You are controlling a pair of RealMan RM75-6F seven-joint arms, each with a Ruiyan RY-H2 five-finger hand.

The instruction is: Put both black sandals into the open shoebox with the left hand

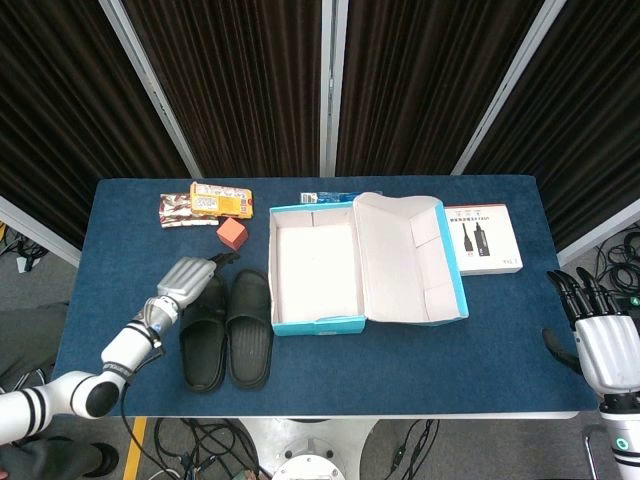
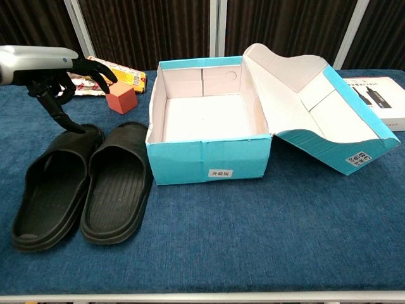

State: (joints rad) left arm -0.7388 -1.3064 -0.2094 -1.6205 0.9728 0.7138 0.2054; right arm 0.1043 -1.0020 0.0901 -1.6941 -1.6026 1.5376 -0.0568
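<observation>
Two black sandals lie side by side on the blue table, left of the shoebox: the left sandal (image 1: 203, 335) (image 2: 52, 185) and the right sandal (image 1: 249, 326) (image 2: 117, 182). The open turquoise shoebox (image 1: 313, 262) (image 2: 209, 166) stands empty, its lid (image 1: 412, 258) (image 2: 314, 108) folded out to the right. My left hand (image 1: 184, 282) (image 2: 44, 65) hovers over the toe end of the left sandal, fingers apart, holding nothing. My right hand (image 1: 602, 345) hangs off the table's right edge, fingers spread and empty.
An orange cube (image 1: 232, 233) (image 2: 120, 97), a yellow snack box (image 1: 221, 199) (image 2: 120, 73) and a foil packet (image 1: 176, 210) lie behind the sandals. A white cable box (image 1: 482, 238) (image 2: 378, 98) sits right of the lid. A blue packet (image 1: 328, 197) lies behind the shoebox.
</observation>
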